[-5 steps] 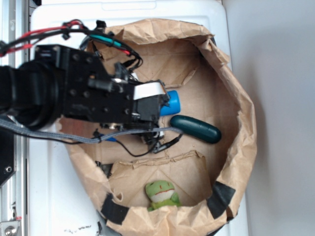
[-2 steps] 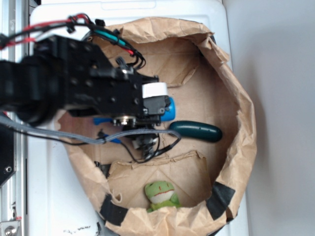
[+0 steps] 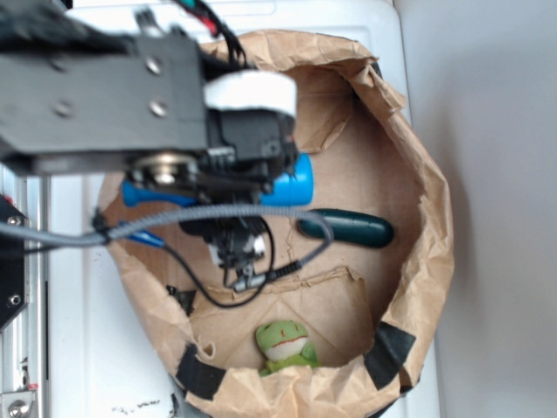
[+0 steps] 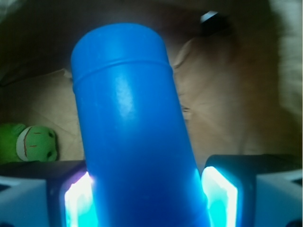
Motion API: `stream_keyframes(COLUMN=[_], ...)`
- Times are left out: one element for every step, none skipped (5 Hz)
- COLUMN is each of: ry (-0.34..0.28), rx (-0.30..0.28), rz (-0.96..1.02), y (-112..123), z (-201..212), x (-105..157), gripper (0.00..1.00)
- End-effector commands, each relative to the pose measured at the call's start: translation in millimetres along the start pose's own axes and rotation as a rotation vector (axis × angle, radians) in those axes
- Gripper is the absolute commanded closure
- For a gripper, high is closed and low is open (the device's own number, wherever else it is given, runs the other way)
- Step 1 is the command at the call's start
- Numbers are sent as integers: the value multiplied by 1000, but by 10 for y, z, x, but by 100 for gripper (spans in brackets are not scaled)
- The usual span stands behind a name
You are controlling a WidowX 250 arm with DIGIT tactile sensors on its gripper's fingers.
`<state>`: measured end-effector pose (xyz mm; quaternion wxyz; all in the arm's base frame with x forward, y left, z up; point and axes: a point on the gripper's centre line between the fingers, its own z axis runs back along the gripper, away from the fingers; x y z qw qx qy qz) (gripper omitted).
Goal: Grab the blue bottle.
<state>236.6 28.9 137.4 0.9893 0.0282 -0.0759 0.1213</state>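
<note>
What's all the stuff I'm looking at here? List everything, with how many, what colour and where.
blue bottle: one, bright blue, lying across the middle of the bag, between the gripper's fingers, mostly hidden under the arm.
capsule-shaped object: one, dark green, on the bag floor just right of the bottle.
frog toy: one, green, at the bag's near edge.
paper bag: one, brown, open and rolled down, with black tape patches, sitting on the white surface.
cables: several, grey and black, hanging under the arm.
gripper: one, black, fingers on either side of the bottle's body.
</note>
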Motion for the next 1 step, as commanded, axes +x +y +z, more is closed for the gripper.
stream_keyframes(ry=[-93], rx=[48], rz=[-68], y=[-65], z=[214], x=[34], gripper=[100])
